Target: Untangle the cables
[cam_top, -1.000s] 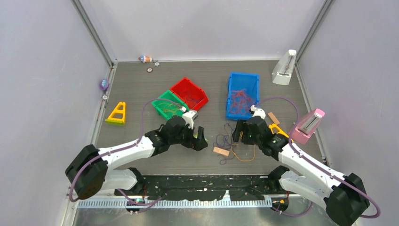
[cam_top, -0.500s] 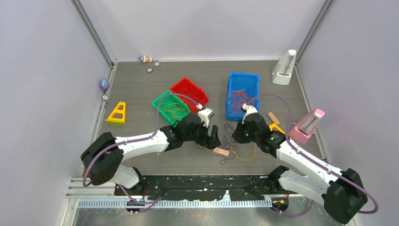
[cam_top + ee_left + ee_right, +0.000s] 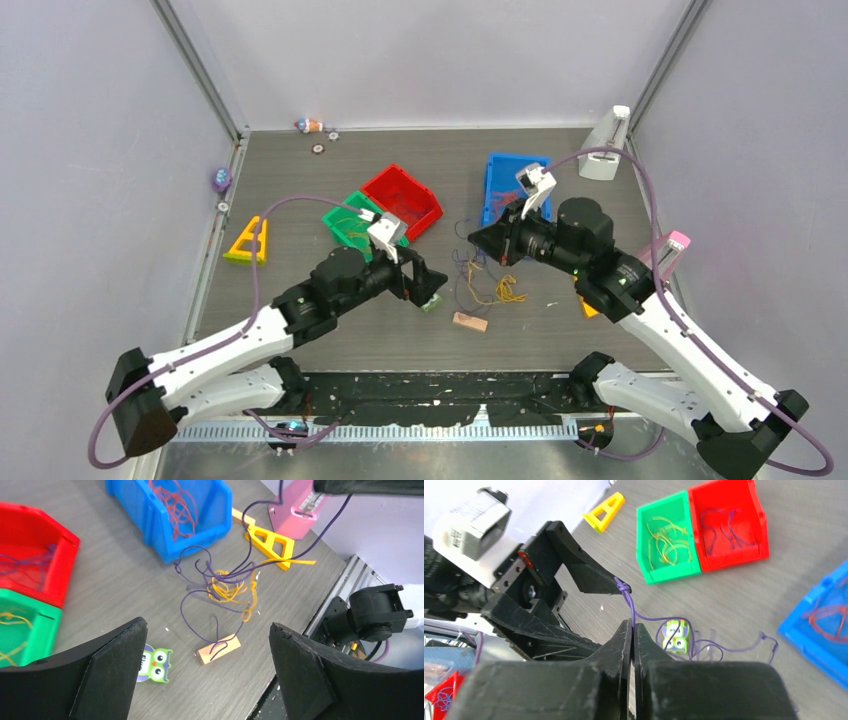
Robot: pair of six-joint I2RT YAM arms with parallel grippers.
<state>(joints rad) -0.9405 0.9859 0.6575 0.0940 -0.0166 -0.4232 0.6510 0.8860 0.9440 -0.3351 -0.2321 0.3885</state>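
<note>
A tangle of dark purple and yellow cables (image 3: 487, 287) lies mid-table; the left wrist view shows its knot (image 3: 227, 587). One purple cable (image 3: 627, 600) rises out of it, pinched between the shut jaws of my right gripper (image 3: 476, 238), which hangs above the table in front of the blue bin. The right wrist view shows the jaws (image 3: 633, 626) closed on that strand, with a small knot above them. My left gripper (image 3: 427, 286) hovers open to the left of the tangle, and nothing sits between its wide fingers (image 3: 207, 630).
Orange-red cables lie in the blue bin (image 3: 195, 540), purple in the red bin (image 3: 744, 555), yellow in the green bin (image 3: 669, 572). Near the tangle are a wooden block (image 3: 469, 321) and an owl figure (image 3: 432, 302). A yellow triangle (image 3: 270, 542) and pink stand (image 3: 668, 248) are at right.
My right gripper shut on a purple cable and rose back toward the blue bin, pulling it up out of the tangle. My left gripper rose and stands wider.
</note>
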